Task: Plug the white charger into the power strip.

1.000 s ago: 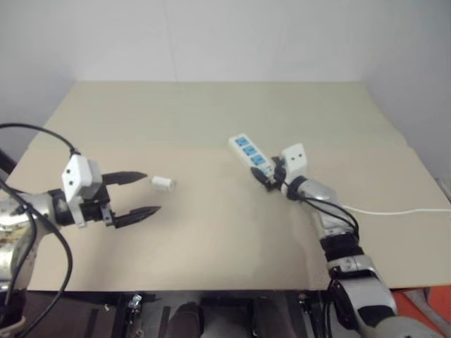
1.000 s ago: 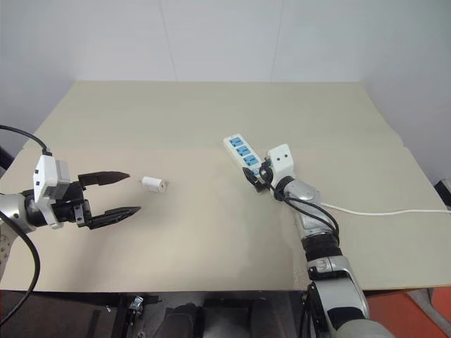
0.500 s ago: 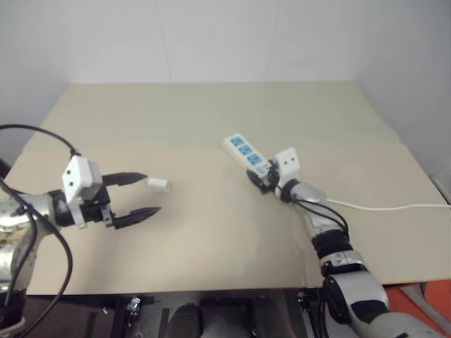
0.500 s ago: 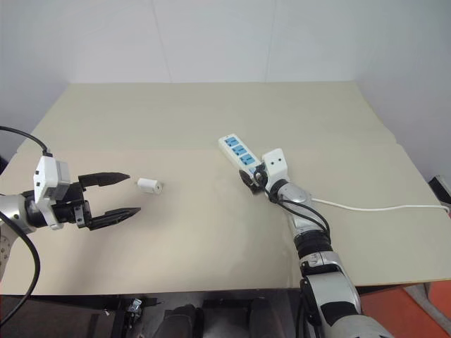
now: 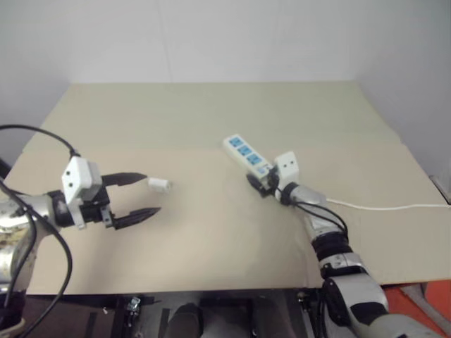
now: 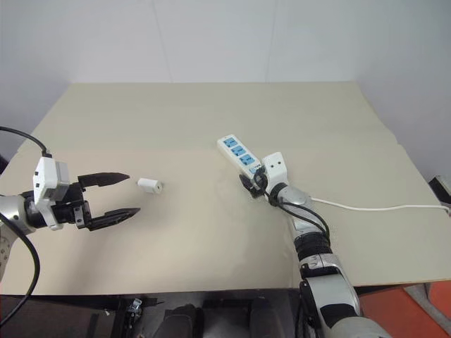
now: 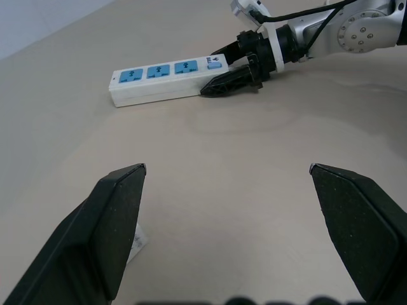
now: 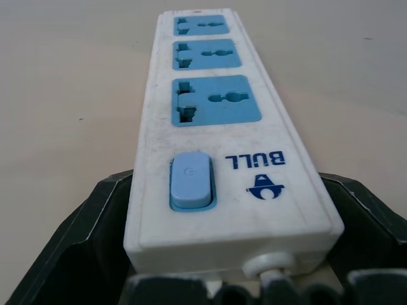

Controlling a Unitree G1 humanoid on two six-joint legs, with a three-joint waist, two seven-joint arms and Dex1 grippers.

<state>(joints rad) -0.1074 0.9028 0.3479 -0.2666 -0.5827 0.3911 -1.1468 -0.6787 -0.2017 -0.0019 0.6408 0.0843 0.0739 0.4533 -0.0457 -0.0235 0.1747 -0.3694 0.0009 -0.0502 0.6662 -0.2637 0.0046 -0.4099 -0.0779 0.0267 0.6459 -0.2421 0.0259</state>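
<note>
The power strip (image 6: 239, 156) (switch end) is flanked by the right gripper (image 6: 249, 183), contact unclear; the white charger (image 6: 149, 185) lies low near the wide-open, empty left gripper (image 6: 120, 193).

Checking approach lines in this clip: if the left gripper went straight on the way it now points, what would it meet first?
Probably bare table further on, toward the power strip; the open left gripper would pass over the white charger, which lies low, nearer one finger than centred. Beyond the charger lies bare table, then the power strip.
</note>
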